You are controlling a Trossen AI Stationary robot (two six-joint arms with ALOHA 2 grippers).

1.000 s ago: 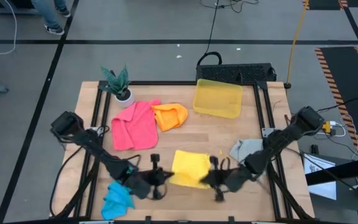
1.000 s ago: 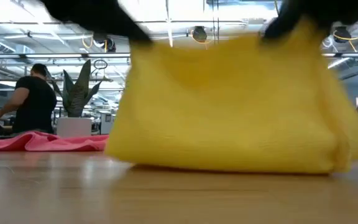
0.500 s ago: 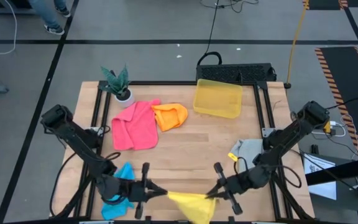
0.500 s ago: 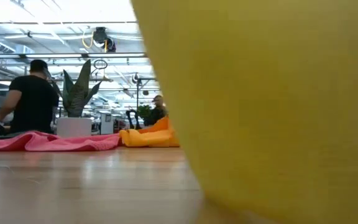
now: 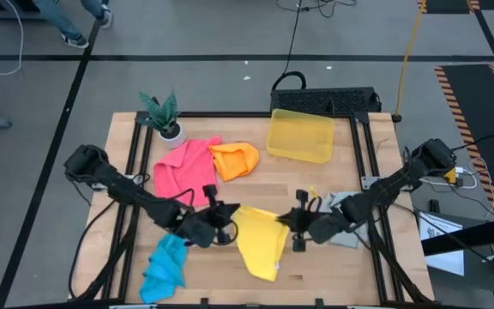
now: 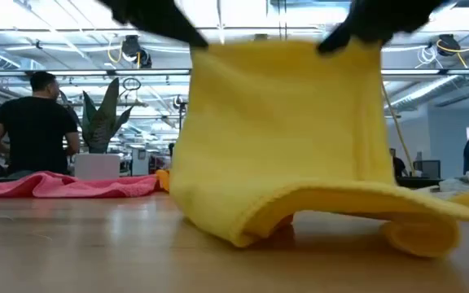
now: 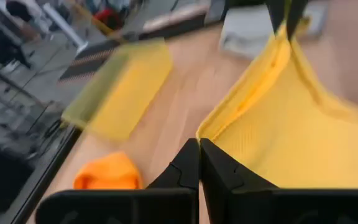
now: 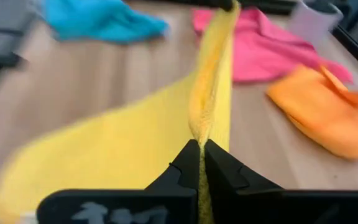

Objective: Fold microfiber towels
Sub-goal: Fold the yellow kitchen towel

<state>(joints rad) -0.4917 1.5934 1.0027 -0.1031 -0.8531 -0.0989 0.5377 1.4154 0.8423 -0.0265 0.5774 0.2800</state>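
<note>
The yellow towel [image 5: 260, 245] is held up by its far edge between my two grippers at the table's middle. My left gripper [image 5: 228, 215] is shut on its left top corner and my right gripper [image 5: 286, 220] on its right top corner. The towel's lower part [image 6: 300, 212] lies folded over on the table toward the near edge. The pink towel [image 5: 187, 172] and the orange towel [image 5: 234, 160] lie at the far left, the blue towel [image 5: 165, 266] at the near left, and the grey towel [image 5: 341, 206] at the right. My left gripper pinches the yellow towel's top left corner [image 7: 207, 133] between its two shut fingers, slanting down from the table's left. The corner is lifted clear and the cloth hangs below it. My right gripper pinches the top right corner [image 8: 199, 132] between its two shut fingers, slanting down from the table's right. The top edge [image 6: 283, 47] runs nearly straight between both grippers, and the towel's lower end rests on the table.
A translucent yellow bin [image 5: 300, 135] stands at the far middle and a potted plant [image 5: 163, 116] at the far left corner. A black frame rail [image 5: 135, 163] runs along the table's sides. People show in the room beyond the table.
Both grippers, shut on the yellow towel, first swung toward the near edge, dragging the towel with them, then came back toward the far edge and rose a little. The towel now hangs from its top edge with its lower part trailing on the table toward the near edge.
</note>
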